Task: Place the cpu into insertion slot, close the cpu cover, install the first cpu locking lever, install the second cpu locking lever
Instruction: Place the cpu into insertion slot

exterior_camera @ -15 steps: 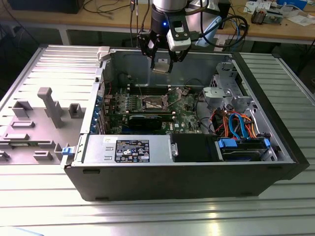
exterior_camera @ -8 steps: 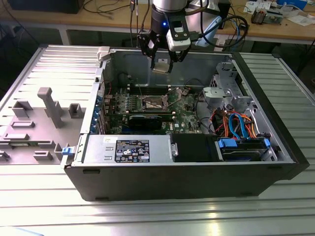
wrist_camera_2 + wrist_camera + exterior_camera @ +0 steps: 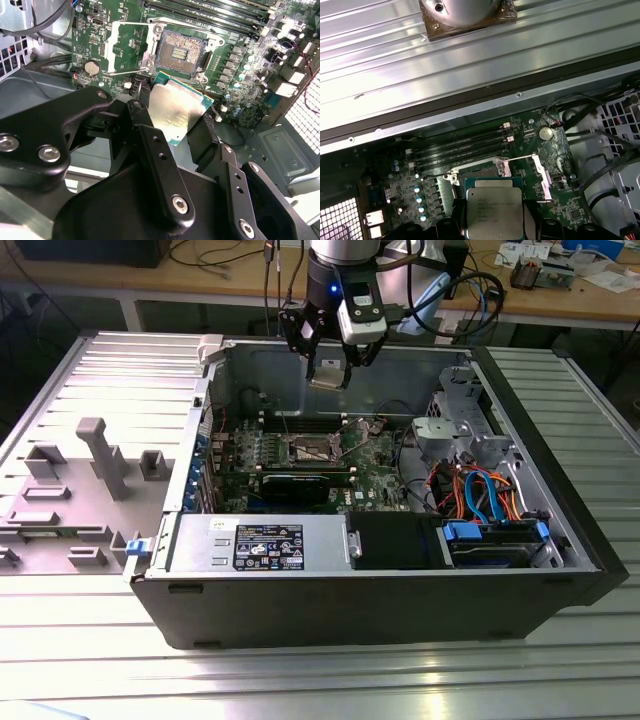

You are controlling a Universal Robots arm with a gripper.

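My gripper (image 3: 328, 368) hangs over the open computer case, shut on the cpu (image 3: 328, 377), a flat square chip with a silvery top. In both wrist views the black fingers (image 3: 141, 117) clamp the cpu (image 3: 176, 111) by two opposite edges, above the motherboard. The insertion slot (image 3: 180, 50) lies bare just beyond the cpu, its contact field showing. The cpu cover (image 3: 146, 61), a thin silvery frame, is swung open beside the slot. In the first wrist view the cpu (image 3: 493, 210) hides most of the slot, and the open cpu cover (image 3: 541, 175) stands beside it.
A long black card (image 3: 305, 483) sits in front of the slot (image 3: 311, 449). Memory slots (image 3: 465, 142) run behind it. The power supply (image 3: 262, 543) and a drive bay with blue and orange cables (image 3: 490, 502) fill the case's near side. Grey fixtures (image 3: 95, 465) stand at the exterior view's left.
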